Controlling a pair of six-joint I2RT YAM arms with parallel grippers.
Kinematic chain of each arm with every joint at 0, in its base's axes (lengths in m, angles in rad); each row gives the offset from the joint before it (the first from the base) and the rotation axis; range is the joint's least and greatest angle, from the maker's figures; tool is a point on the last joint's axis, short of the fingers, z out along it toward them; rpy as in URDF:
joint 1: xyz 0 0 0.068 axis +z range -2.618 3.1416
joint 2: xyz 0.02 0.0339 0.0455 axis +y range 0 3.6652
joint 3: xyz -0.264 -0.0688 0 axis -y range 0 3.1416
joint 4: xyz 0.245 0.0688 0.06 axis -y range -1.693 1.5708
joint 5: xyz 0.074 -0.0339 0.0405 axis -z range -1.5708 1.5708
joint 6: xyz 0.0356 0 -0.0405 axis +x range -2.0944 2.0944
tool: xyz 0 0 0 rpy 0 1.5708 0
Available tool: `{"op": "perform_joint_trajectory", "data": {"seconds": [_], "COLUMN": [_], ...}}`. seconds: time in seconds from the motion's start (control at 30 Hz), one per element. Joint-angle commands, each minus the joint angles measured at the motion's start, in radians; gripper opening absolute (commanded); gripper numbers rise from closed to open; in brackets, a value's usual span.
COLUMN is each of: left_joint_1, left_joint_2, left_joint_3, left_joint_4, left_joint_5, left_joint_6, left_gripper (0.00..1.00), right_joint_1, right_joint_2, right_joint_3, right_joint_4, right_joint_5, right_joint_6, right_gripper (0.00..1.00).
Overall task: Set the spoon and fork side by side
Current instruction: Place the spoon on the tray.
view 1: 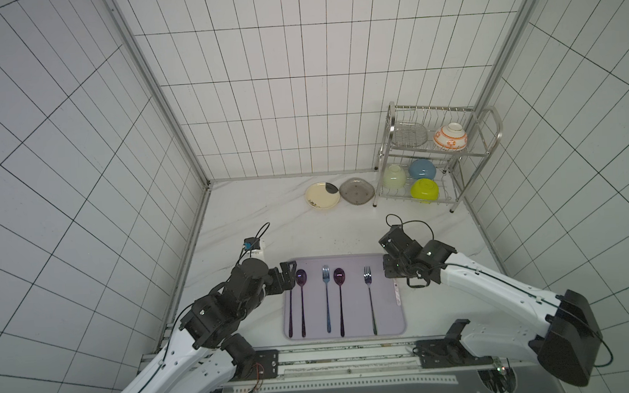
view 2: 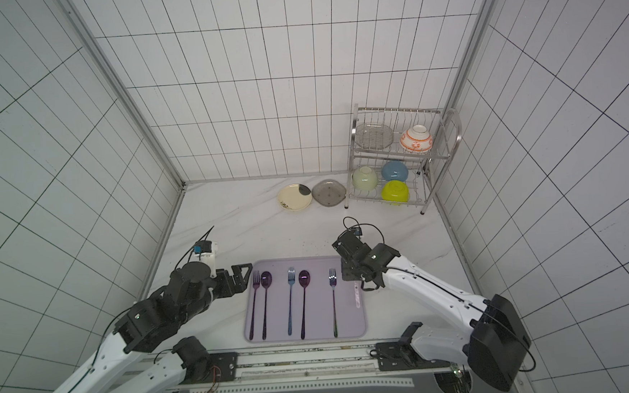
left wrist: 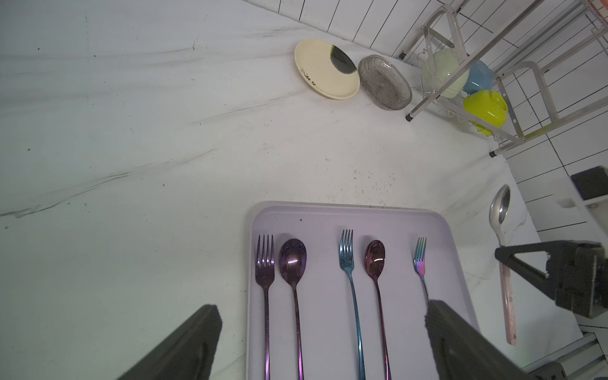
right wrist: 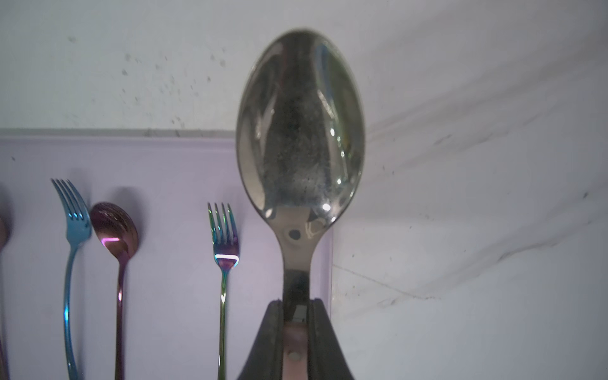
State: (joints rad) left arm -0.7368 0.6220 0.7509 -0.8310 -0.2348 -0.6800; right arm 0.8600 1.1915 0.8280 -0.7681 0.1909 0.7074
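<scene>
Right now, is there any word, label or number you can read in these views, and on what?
None can be read.
Dark marks on the cream plate: too small to tell whether they are writing.
Faint mark at the neck of the held spoon: blurred.

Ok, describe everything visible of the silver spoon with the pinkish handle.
The silver spoon has a large, shiny oval metal bowl, speckled and facing up, a narrow neck and a pale pinkish handle with a rivet. The right gripper is shut on it where neck meets handle. It runs along the edge of the lilac mat, parallel to the rainbow fork.
</scene>
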Motion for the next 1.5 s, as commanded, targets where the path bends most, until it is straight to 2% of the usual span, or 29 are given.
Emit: {"op": "perform_joint_trajectory", "data": {"seconds": [0.0,0.2,0.33,0.57,1.17,1.47], "left_joint_1": [0.0,0.0,-0.001,0.0,0.0,-0.001], "left_joint_2": [-0.01,-0.008,-0.013,-0.021,-0.025,-0.024], "left_joint_3": [-0.014,-0.016,-0.019,-0.023,-0.023,-0.025], "left_joint_4": [-0.008,-0.018,-0.021,-0.019,-0.024,-0.02], "left_joint_5": [0.015,0.028,0.024,0.016,0.013,0.011], "left_joint_6": [0.013,0.019,0.015,0.014,0.013,0.013], "left_gripper": [0.98,0.98,0.98,0.98,0.98,0.98], "right_joint_1": [0.048,0.118,0.156,0.189,0.191,0.191], "right_joint_2": [-0.004,0.048,0.082,0.137,0.195,0.234], "right_joint_3": [-0.043,-0.108,-0.124,-0.129,-0.131,-0.132], "right_joint_4": [0.027,0.108,0.133,0.152,0.15,0.159], "right_joint_5": [-0.048,-0.037,-0.013,0.005,0.044,0.021], "right_joint_6": [0.157,0.263,0.288,0.296,0.249,0.234], "right_gripper": [0.0,0.0,0.0,0.0,0.0,0.1]}}
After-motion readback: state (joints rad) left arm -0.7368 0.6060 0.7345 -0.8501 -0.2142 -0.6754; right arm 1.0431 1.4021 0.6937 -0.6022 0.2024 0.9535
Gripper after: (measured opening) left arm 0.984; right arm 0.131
